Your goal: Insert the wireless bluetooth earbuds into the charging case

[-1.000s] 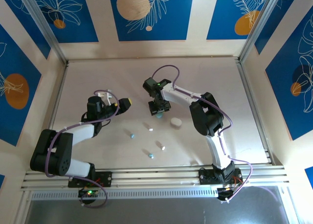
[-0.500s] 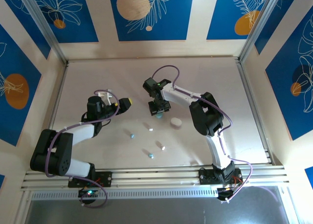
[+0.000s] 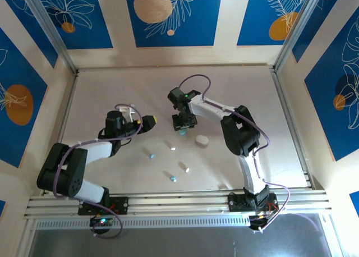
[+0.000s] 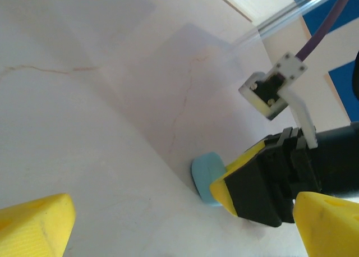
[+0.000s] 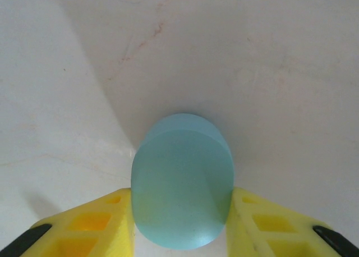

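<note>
Top cam: R gripper [image 3: 183, 124] sits straight over the blue case [image 3: 182, 132], mid-table [image 3: 252, 94]. White case [image 3: 201, 140] lies just right of the blue case, a bit toward the arm bases, not touching it. All four buds lie loose on the base side of the blue case. The white earbud [image 3: 172, 148] is closest and the blue earbud [image 3: 150, 155] is further left. The second white earbud [image 3: 184, 168] is further toward the bases and the second blue earbud [image 3: 173, 178] is furthest. L gripper [image 3: 147, 122] is left of the blue case, well apart from it, tips pointing its way

L wrist cam: my L gripper [image 4: 182, 229] is spread wide w/ nothing between the tips. Blue case [image 4: 203, 177] rests on the table ahead, w/ one yellow R finger [image 4: 238, 181] against its side

R wrist cam: blue case [image 5: 182, 195] fills the gap between the R fingers [image 5: 106, 218]. Both pads meet its sides, so I read it as pinched. Case looks closed
</note>
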Available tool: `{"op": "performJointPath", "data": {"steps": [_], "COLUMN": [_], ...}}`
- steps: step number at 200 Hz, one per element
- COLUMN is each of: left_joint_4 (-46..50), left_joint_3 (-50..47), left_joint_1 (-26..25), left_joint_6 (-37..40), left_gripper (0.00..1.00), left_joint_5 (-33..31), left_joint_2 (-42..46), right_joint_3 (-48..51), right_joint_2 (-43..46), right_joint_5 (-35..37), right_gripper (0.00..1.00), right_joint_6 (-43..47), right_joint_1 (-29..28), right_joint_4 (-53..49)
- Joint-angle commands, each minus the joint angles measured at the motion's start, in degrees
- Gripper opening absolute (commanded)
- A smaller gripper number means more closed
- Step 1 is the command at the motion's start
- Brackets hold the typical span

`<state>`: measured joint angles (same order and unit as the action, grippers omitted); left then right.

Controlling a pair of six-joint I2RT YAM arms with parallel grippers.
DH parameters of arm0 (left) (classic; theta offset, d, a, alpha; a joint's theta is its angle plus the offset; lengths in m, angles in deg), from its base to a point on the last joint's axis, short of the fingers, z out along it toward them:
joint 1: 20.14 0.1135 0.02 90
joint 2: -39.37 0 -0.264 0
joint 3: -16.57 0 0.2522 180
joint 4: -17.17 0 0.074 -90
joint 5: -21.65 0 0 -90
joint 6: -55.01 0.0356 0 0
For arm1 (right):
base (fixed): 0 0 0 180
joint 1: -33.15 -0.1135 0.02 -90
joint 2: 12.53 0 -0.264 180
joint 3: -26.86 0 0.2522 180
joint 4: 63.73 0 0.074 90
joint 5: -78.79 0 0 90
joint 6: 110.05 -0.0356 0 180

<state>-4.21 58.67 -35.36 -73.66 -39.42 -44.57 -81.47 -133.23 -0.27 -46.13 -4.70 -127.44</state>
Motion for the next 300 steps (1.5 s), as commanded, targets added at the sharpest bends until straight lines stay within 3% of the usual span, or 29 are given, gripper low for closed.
{"op": "performJointPath", "data": {"steps": [1, 52, 99, 146, 300], "left_joint_4": [-2.12, -3.98, -3.9, -5.17, -0.73], "left_joint_3": [2.44, 6.13, 9.83, 11.39, 12.19], "left_joint_1": [-1.52, -5.2, -5.8, -5.79, -5.75], "left_joint_6": [-0.23, -3.31, -5.27, -7.29, -5.05], "left_gripper": [1.0, 0.92, 0.85, 0.85, 0.87], "left_joint_5": [3.56, 8.32, 12.98, 15.68, 13.89], "left_joint_2": [-1.91, -6.32, -12.52, -16.16, -16.08], "right_joint_3": [3.72, 14.91, 18.76, 19.43, 18.76], "right_joint_2": [6.51, 14.8, 16.82, 16.38, 14.88], "right_joint_5": [-8.46, -26.54, -33.94, -36.81, -39.76], "right_gripper": [0.39, 0.39, 0.39, 0.39, 0.38], "right_joint_6": [-2.58, -7.64, -10.42, -11.64, -11.44], "right_joint_1": [2.41, 8.73, 10.95, 10.95, 9.02], "right_joint_4": [4.42, 18.08, 23.87, 25.88, 25.51]}}
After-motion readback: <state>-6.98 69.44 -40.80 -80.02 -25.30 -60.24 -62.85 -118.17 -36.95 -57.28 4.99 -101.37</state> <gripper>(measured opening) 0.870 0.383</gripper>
